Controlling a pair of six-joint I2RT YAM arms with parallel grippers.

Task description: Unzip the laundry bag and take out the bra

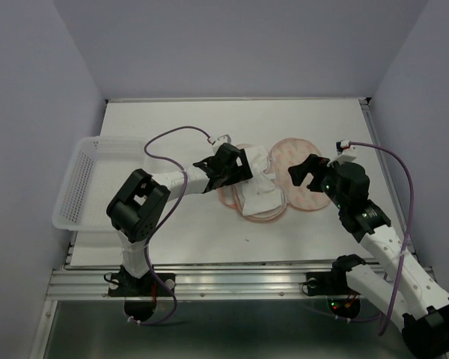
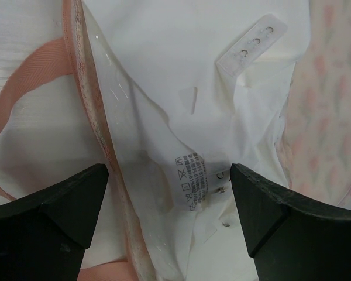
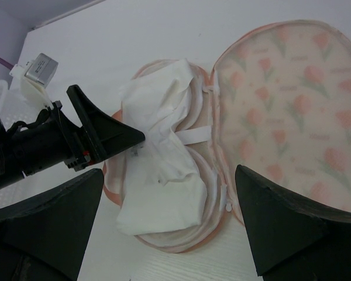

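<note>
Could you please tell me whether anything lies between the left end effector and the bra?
Nothing visible does. The laundry bag lies unzipped with its patterned flap folded out to the side, so the bra rests uncovered on the other half, and the open left end effector hangs right over it.

A pale plastic mesh basket (image 1: pixel 69 187) sits at the white bench's (image 1: pixel 284 120) edge, well apart from the left gripper (image 1: pixel 247 166), on its left side.

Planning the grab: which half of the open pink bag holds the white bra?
The laundry bag half under the left gripper: the bra lies there. The other, by the right gripper, is bare.
</note>
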